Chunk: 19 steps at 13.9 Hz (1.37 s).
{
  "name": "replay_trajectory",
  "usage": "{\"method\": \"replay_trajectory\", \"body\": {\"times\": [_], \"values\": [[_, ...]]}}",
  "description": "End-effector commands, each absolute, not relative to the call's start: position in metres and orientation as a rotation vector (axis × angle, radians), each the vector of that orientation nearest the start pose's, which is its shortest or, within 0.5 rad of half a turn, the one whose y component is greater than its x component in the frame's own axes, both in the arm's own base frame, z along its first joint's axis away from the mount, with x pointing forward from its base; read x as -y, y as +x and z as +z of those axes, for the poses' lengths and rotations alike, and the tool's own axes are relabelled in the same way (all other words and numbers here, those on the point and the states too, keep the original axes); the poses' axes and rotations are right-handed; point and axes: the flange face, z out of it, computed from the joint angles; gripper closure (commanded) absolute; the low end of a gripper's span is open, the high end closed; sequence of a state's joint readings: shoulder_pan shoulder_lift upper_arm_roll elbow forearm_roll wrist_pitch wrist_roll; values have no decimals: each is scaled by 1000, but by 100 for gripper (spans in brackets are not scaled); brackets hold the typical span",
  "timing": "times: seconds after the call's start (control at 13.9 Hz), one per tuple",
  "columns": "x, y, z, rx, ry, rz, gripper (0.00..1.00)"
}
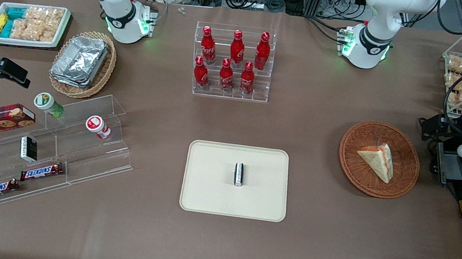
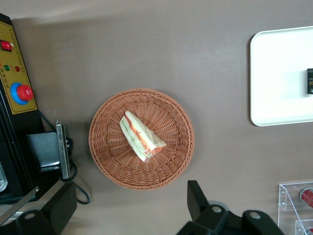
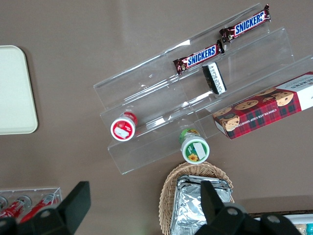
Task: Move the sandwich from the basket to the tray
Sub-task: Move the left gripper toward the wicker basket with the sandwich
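The sandwich (image 2: 142,135) lies in the basket (image 2: 102,147), below the jaws (image 2: 127,205), spread apart.

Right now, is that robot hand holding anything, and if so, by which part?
Nothing is held. The gripper hangs open above the basket, and the sandwich lies in the basket untouched.
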<state>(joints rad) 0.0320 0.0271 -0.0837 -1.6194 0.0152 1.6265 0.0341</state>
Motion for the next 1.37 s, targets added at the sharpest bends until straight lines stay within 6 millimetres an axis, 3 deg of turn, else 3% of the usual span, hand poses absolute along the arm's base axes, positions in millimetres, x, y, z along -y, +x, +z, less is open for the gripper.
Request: {"method": "replay_trajectory", "body": {"times": [0.0, 0.14, 0.43, 0.58, 0.72, 1.01, 1.3], "values": [[25, 565, 598, -99, -3124, 54, 0], [26, 567, 605, -106, -3124, 28, 0], [24, 564, 602, -73, -3124, 66, 0], [17, 560, 595, 177, -3111, 116, 0], [9, 546, 577, 487, -3057, 165, 0], [-3, 526, 536, 693, -3019, 80, 0], [-5, 511, 475, 862, -2944, 53, 0]]}}
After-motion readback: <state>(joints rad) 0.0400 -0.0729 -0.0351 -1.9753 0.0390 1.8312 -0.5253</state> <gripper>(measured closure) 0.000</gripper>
